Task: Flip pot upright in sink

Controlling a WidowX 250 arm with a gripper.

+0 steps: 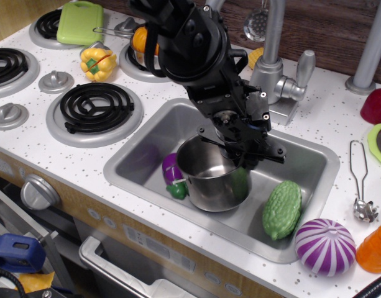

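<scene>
The shiny steel pot (212, 179) stands with its open mouth up in the middle of the brushed-metal sink (146, 139), its base on the basin floor. My black gripper (243, 155) reaches down from the upper left and is partly open at the pot's far right rim. A purple toy eggplant (173, 172) lies against the pot's left side. A green bumpy gourd (281, 209) lies at the sink's right end.
The grey faucet (274, 56) stands behind the sink. Stove burners (96, 107) lie to the left, with a yellow pepper (97, 63) and green board (80, 22). A purple striped onion (324, 246), metal tongs (362, 180) and an orange item (376, 248) lie on the right counter.
</scene>
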